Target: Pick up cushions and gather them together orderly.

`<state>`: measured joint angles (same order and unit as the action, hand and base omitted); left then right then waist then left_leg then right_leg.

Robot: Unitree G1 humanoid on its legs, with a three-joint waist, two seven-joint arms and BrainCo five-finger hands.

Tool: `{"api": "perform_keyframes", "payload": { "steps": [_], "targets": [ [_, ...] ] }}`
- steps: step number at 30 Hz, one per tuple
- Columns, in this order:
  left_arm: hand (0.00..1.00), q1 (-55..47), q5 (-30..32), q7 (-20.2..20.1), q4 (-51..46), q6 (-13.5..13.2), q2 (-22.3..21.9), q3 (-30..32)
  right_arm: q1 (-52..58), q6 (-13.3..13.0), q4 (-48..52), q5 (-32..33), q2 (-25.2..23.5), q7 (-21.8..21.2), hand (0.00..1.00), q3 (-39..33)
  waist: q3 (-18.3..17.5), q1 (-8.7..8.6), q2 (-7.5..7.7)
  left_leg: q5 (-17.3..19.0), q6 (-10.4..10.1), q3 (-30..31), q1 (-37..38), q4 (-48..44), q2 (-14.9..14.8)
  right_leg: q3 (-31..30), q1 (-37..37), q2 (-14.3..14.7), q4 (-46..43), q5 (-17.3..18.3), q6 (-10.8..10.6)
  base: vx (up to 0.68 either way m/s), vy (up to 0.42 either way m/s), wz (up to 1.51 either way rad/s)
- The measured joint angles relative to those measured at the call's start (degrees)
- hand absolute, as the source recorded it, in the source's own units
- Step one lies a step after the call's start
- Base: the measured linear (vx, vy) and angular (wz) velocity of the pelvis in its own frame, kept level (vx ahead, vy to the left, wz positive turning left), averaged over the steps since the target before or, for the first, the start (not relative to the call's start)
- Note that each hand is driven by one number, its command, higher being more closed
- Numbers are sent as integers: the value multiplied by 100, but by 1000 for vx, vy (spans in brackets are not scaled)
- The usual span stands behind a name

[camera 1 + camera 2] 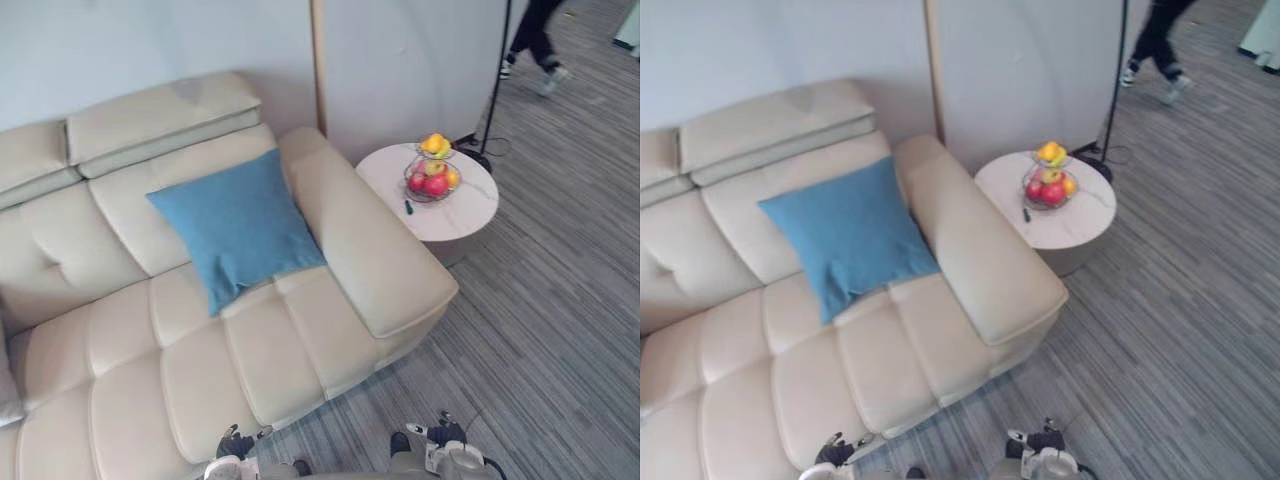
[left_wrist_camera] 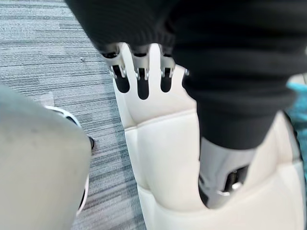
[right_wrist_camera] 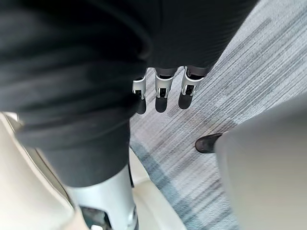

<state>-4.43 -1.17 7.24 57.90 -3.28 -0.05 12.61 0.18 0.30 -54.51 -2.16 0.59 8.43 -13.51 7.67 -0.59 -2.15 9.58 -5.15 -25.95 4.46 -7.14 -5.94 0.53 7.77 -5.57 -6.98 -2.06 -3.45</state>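
Blue cushion: woven cloth, matt, fine grain.
Sofa: cream leather-like upholstery, smooth, soft sheen, stitched seams.
Side table: white stone-look top, smooth, faintly veined.
Fruit basket: thin metal wire.
Floor: grey streaked carpet-like covering, matt.

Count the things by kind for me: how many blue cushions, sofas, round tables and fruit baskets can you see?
blue cushion: 1
sofa: 1
round table: 1
fruit basket: 1
Total: 4
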Motion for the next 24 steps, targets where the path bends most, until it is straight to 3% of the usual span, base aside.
{"api": "perform_keyframes", "payload": {
  "steps": [1,2,3,4,5,6,9,11,12,13,14,16,18,21,24],
  "targets": [
    [0,19,0,1,0,14,-14,47,-53,-9,8,-1,-60,-7,0,77,-3,4,11,20,-2,-382,5,-21,-134,527,212,131,11,-220,241,-30,-137,-215],
    [0,67,3,0,9,48,-12,109,-144,-13,9,5,-67,-10,0,22,32,-23,0,19,-2,-963,76,8,-277,1847,316,-24,-114,217,791,-35,-130,-212],
    [0,101,3,0,-9,49,-65,96,-138,-7,-29,4,26,-5,0,6,57,-58,-60,38,-40,-1279,235,23,-363,2946,338,-385,-602,643,979,3,-137,-203],
    [0,73,2,-1,4,51,-62,99,-133,-4,-59,4,70,-2,0,8,69,-20,-91,79,-134,-1622,421,18,-408,3649,298,-633,-829,743,1013,76,-78,-150],
    [0,58,3,-1,8,52,-51,100,-140,-3,-60,4,71,-1,0,8,58,-1,-72,90,-164,-1673,479,15,-383,3829,262,-678,-875,706,998,134,-156,-148],
    [0,48,3,-1,48,56,-19,82,-121,-5,-62,5,70,-2,0,14,43,0,-46,90,-164,-1609,566,22,-413,3895,252,-623,-893,623,822,119,-182,-114],
    [0,253,20,-46,259,114,23,-132,-140,0,-250,5,231,3,0,-14,78,-34,-102,92,-161,-1424,558,-204,-591,3379,547,-328,-1057,894,738,141,-244,-105],
    [0,311,106,-112,323,122,62,-130,-108,2,-295,100,262,21,0,-215,115,-68,-75,95,-159,-1383,388,-1279,-959,3185,460,-217,-1138,1036,745,179,-259,-66],
    [0,322,107,-127,345,122,74,-130,-68,2,-299,100,299,21,0,-196,134,-109,-99,50,-93,-1225,239,-2041,-1263,3052,321,-108,-1097,1076,760,193,-265,-81],
    [0,299,106,-131,345,114,73,-114,-67,12,-305,100,296,22,0,-169,222,-97,-123,-24,185,-977,52,-2973,-1585,2814,106,97,-1021,1124,842,155,-174,-87],
    [0,269,105,-132,346,109,56,-54,-73,17,-286,101,305,35,0,-166,244,-69,-169,105,285,-721,-95,-3481,-1650,2623,24,209,-1008,1165,916,141,-100,-123],
    [0,213,85,-131,249,93,41,2,-134,17,-339,101,295,48,0,-143,257,-10,-227,598,-3,169,-654,-3876,-1195,2024,-81,439,-909,1208,987,146,-20,-147],
    [0,172,74,-127,128,72,28,1,-195,33,-497,99,280,49,0,-144,283,85,-208,797,117,664,-991,-3444,-690,1447,-211,597,-811,1204,993,186,26,-143],
    [0,93,-20,-113,-121,-7,-104,213,-159,39,-463,99,271,79,0,-143,294,175,-202,772,109,1673,-1541,-2355,-72,502,-292,762,-781,1217,970,199,102,-180],
    [0,119,-24,-108,-141,-21,-151,226,-73,51,-363,95,252,124,0,-145,278,318,-239,420,172,2486,-1632,-1395,43,-235,-290,914,-885,1315,810,249,194,-176]
  ]
}}
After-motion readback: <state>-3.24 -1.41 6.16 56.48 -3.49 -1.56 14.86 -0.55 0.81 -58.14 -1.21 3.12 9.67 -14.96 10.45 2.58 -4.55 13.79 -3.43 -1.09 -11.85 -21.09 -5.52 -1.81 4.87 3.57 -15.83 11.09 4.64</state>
